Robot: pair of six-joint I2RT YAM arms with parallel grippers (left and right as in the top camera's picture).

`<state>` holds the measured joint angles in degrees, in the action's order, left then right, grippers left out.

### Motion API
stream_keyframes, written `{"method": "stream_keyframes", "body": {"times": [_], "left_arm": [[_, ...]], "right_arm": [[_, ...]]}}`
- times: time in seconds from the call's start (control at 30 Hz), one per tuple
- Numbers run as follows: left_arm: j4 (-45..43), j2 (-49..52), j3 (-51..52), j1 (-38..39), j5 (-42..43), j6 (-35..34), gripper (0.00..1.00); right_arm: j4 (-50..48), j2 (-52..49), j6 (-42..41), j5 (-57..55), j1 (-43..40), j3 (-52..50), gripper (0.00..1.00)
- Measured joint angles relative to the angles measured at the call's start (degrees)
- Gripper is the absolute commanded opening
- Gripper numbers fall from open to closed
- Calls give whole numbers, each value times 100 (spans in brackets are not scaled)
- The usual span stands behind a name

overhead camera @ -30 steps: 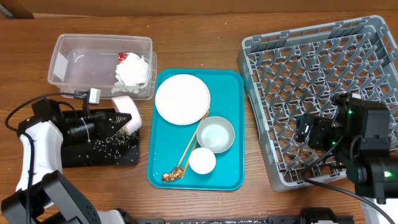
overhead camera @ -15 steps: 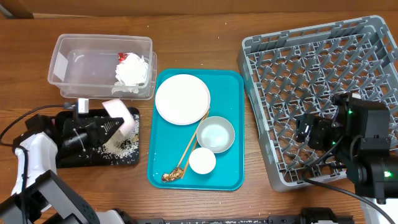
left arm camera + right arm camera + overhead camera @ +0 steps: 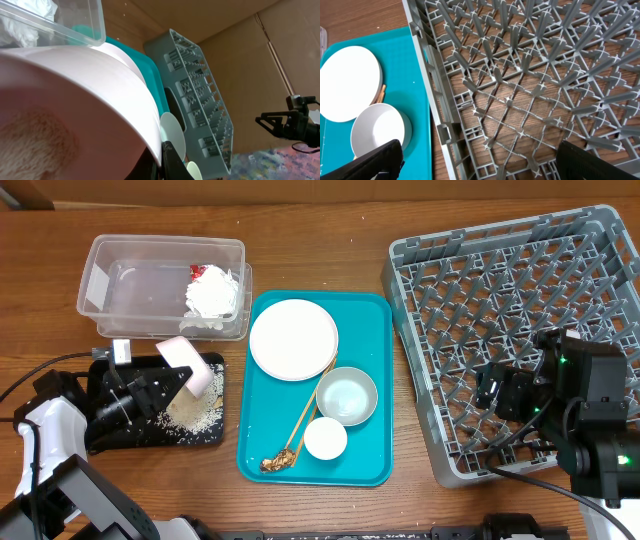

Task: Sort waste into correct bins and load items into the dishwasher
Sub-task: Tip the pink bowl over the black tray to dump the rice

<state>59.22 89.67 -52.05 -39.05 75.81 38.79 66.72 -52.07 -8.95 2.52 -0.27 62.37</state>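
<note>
Rice [image 3: 197, 416] pile has grown on the tray [image 3: 115, 438], lower left; left gripper [image 3: 172, 383] clamps the tipped bowl [image 3: 185, 358] above it, rack [image 3: 500, 270] far right beneath wide-open right gripper [image 3: 487, 393].

Grey dish rack [image 3: 440, 115] beside teal tray [image 3: 405, 70]

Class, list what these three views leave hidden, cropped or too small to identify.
Left wrist view: the pink bowl fills the lower left of the frame, hiding most of the left jaws.
Overhead: brown scraps too small to identify.
Right wrist view: white plate cut off by the left edge.
</note>
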Motion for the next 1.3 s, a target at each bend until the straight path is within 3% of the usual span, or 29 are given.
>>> {"method": "stream_keyframes", "body": {"times": [0.27,0.67,1.03,1.3], "left_arm": [[-354,0,2,0,-50,-387,4],[-168,0,7,-2,883,-844,4],[-179,0,13,-7,225,-531,4],[-380,0,15,24,-157,-1060,4]], "right_arm": [[2,0,0,0,0,0,100],[20,0,-2,0,0,0,100],[22,0,0,2,0,0,100],[42,-44,0,0,0,0,100]]}}
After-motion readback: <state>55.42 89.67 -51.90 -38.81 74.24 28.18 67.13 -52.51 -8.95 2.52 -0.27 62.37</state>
